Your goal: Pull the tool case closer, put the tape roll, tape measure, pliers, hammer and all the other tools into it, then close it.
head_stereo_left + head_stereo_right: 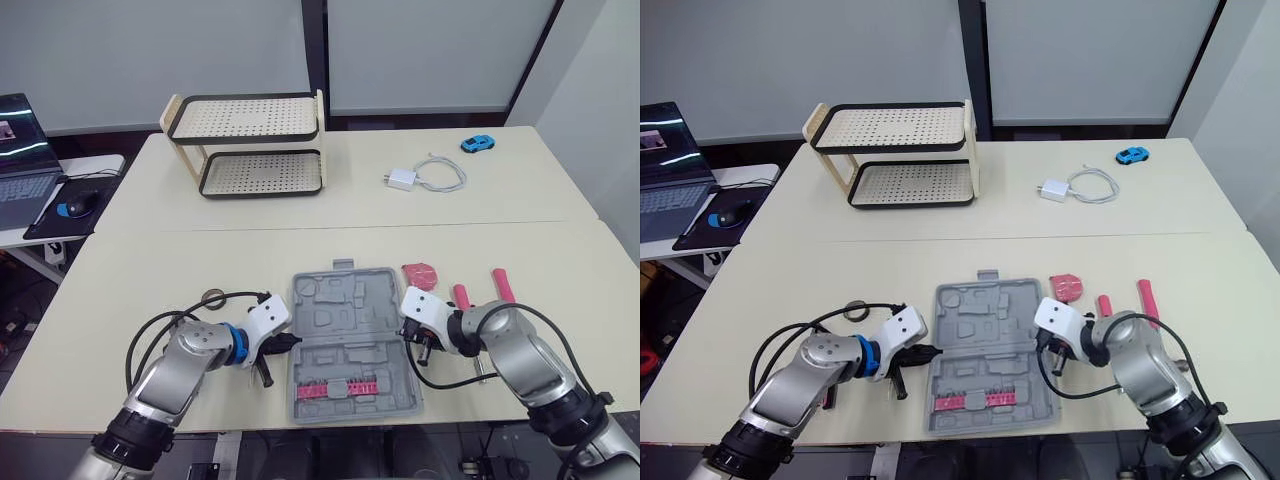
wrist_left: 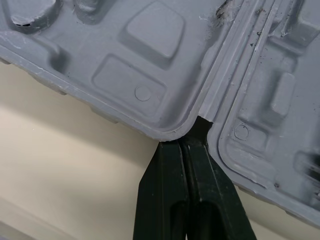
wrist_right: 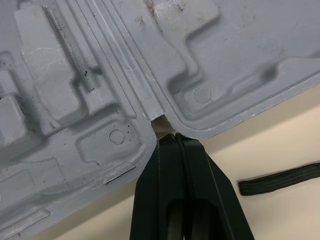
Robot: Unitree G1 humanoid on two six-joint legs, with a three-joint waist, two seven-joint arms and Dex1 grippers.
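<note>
The grey tool case [image 1: 350, 340] lies open and flat near the table's front edge, with a strip of pink bits [image 1: 340, 388] in its near half. My left gripper [image 1: 292, 342] is shut, its tips pressed against the hinge notch on the case's left edge [image 2: 170, 131]. At the matching notch on the case's right edge [image 3: 150, 107], my right gripper [image 1: 408, 335] is also shut. A small tape roll [image 1: 213, 297] lies left of the case. The pink tape measure [image 1: 419, 273] and two pink-handled tools [image 1: 480, 300] lie to its right.
A two-tier perforated rack [image 1: 255, 145] stands at the back left of the table. A white charger with cable [image 1: 425, 175] and a blue toy car [image 1: 477, 143] lie at the back right. A laptop [image 1: 25, 170] and a mouse sit on a side desk to the left.
</note>
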